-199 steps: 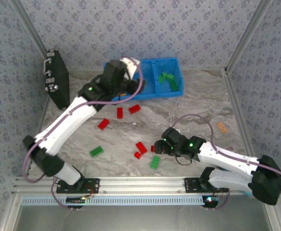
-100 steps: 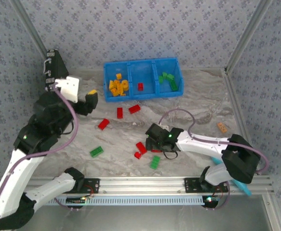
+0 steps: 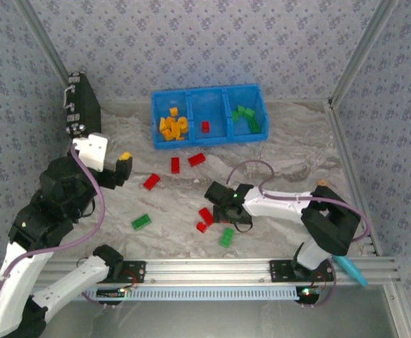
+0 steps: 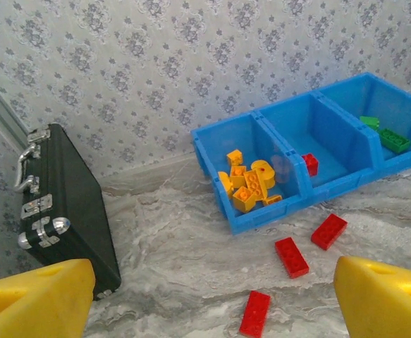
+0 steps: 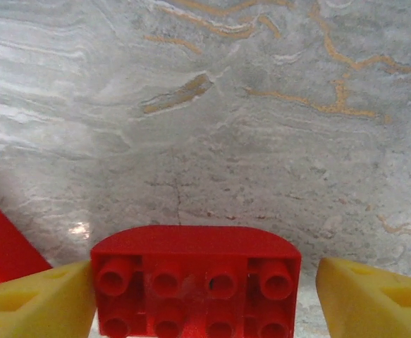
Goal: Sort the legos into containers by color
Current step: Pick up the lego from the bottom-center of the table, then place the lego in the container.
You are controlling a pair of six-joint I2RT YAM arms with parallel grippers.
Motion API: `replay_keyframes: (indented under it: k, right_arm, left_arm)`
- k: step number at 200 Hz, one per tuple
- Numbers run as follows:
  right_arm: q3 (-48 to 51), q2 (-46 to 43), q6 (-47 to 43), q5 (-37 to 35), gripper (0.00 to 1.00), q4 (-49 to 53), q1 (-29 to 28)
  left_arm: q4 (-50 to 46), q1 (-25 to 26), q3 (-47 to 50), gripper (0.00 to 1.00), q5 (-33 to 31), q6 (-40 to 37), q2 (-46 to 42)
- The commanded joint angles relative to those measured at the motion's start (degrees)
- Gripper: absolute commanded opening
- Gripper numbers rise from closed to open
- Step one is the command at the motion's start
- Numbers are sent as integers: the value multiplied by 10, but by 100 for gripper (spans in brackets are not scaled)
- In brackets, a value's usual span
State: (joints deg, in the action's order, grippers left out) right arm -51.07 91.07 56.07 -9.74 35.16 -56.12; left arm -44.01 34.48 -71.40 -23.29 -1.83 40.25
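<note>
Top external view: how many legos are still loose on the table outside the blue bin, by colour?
Red legos: 6
Green legos: 2
Orange-yellow legos: 1, the others in sight lie in the blue bin
Total: 9
The red brick between the right gripper's fingers is one of those six.

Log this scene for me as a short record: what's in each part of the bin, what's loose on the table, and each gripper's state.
Bin: bright blue plastic bin, three compartments
Bin left: orange-yellow studded bricks
Bin middle: one red brick
Bin right: green bricks
Tabletop: scattered red bricks, two scattered green bricks, one orange brick
Left gripper: open, empty
Right gripper: open, straddling a red round-ended brick on the tabletop
</note>
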Motion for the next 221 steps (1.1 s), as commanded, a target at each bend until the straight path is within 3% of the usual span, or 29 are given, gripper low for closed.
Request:
replay_keyframes:
  k: [1, 31, 64, 106, 153, 221]
  right_arm:
    - [-17, 14, 8, -14, 77, 29, 5]
    - [-13, 20, 7, -14, 67, 33, 8]
    - [-13, 13, -11, -13, 48, 41, 21]
    - [-62, -18, -89, 3, 44, 72, 96]
    - [-280, 2, -232, -4, 44, 84, 211]
    - [-552, 188, -358, -7, 44, 27, 244]
  left_arm:
    - [1, -4, 4, 89, -15, -24, -8]
    - [8, -4, 16, 89, -15, -30, -7]
    - [22, -5, 27, 90, -16, -41, -5]
    - [37, -10, 46, 90, -31, -56, 7]
    - [38, -17, 62, 90, -21, -56, 9]
    - [26, -67, 71, 90, 11, -30, 32]
